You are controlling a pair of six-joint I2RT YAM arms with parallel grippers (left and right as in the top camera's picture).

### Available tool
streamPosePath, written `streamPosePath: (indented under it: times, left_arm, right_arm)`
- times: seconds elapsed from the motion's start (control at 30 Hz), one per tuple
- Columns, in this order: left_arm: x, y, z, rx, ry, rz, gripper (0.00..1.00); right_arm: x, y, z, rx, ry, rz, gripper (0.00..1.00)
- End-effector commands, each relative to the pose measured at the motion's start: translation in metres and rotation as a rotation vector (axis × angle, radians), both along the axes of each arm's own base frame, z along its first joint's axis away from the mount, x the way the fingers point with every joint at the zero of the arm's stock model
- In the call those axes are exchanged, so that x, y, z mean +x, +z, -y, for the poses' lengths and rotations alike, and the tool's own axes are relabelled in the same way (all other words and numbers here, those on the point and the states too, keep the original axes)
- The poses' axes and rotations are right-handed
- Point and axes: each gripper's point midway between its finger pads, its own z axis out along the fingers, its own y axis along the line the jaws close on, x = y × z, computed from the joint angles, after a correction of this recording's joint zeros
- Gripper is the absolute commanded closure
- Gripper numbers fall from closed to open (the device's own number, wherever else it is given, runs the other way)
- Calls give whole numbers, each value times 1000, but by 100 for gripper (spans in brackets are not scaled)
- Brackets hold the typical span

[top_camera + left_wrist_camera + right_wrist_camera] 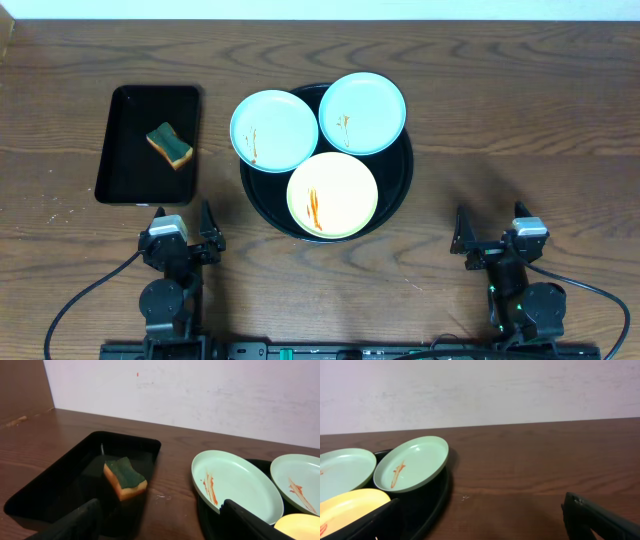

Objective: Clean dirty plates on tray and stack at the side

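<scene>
Overhead | three streaked plates [340, 195] on tray [396, 190] | left claw [183, 221], right claw [490, 234] gaping

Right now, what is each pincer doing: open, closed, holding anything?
Left pincer: open, holding nothing.
Right pincer: open, holding nothing.

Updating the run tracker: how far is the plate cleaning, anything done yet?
Done: nothing. All three, the left blue-green plate, right blue-green plate and yellow plate, sit on the round tray with sauce streaks showing. In hand: nothing; left tool and right tool are open and empty at the near edge, and the sponge lies in the rectangular tray. Left: wipe each plate, stack them beside the tray.
</scene>
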Motion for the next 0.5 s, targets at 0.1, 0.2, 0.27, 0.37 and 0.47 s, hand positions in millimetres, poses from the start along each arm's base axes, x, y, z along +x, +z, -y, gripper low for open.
streamPosePath:
  times: [0.1,0.2,0.27,0.37,0.47]
  left_arm:
    - [-1,-18,0,14,2,-62,24]
    - [-1,-18,0,14,1,-62,24]
    - [-1,-18,0,14,2,-62,24]
    - [-1,-18,0,14,2,-62,24]
    - [-1,-18,0,14,2,-60,24]
  right_arm:
    - [0,-1,-1,-2,6,-2,1]
    - [0,-1,1,-4,-9,-4,1]
    - [1,-1,6,-6,-36,-4,1]
    - [1,-1,6,-5,-38,-3,1]
    - [1,-1,6,-6,-38,-3,1]
